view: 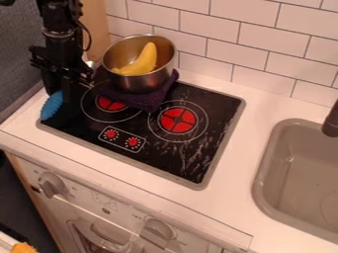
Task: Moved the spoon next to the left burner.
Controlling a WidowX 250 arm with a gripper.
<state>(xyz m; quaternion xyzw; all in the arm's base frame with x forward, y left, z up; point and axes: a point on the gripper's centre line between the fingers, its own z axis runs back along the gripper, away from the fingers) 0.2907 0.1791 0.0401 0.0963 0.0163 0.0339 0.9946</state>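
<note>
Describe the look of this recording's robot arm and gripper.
The arm is matte black, built of chunky, jointed sections, with a paler greyish band partway down. A thin dark cable loops out along one side. The gripper is black too, with a wide, angular body.

Blue ribbed spoon (51, 105), partly hidden, at the left edge of the cooktop (173, 162), near the red left burner (109, 105)

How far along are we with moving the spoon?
Placement looks nearly done: the blue spoon is at the left edge of the stove, beside the left burner. In hand: unclear; the tool is right by the spoon, but its grip can't be made out. Left, probably: release if held, then back the tool away.
</note>
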